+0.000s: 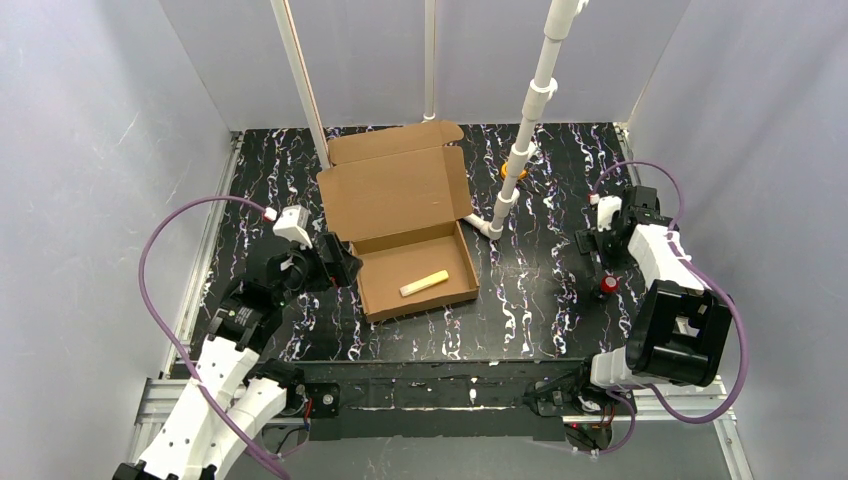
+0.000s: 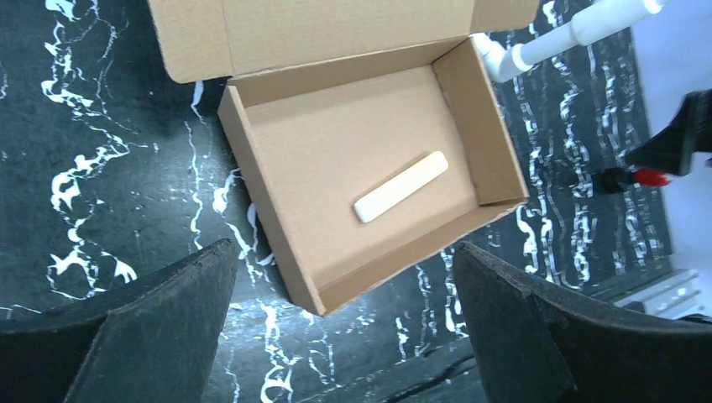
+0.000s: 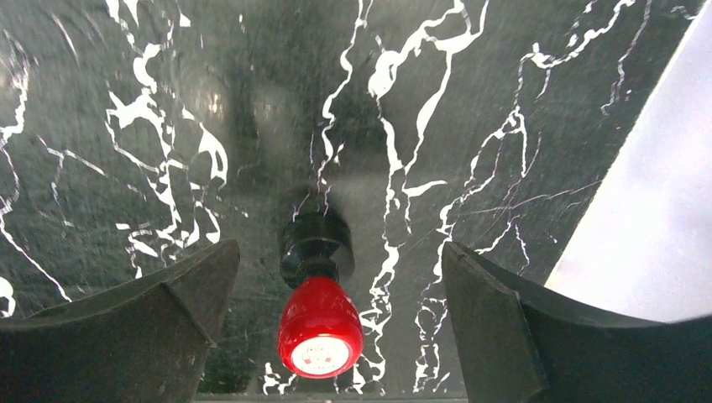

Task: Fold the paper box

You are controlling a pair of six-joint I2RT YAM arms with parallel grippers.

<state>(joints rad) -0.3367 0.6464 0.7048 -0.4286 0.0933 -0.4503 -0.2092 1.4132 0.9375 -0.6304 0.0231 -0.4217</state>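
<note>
The paper box (image 1: 395, 190) is laid left of centre on the marbled table (image 1: 540, 290), lid folded back, and a cream strip (image 1: 424, 283) is seen in its tray. The left gripper (image 2: 344, 252) is held spread wide and empty just beside the tray's left wall. The right gripper (image 3: 340, 248), well apart, is likewise spread empty.

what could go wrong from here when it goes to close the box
1. The white pipe stand has its foot at the right end of the paper box hinge; the open lid may catch on it when swung over.
2. The pale stick lies loose inside and may slide if the box is jolted.
3. Only the open left gripper is near the box; the right gripper is off over a red-capped object, so a one-sided push may skid it.
</note>
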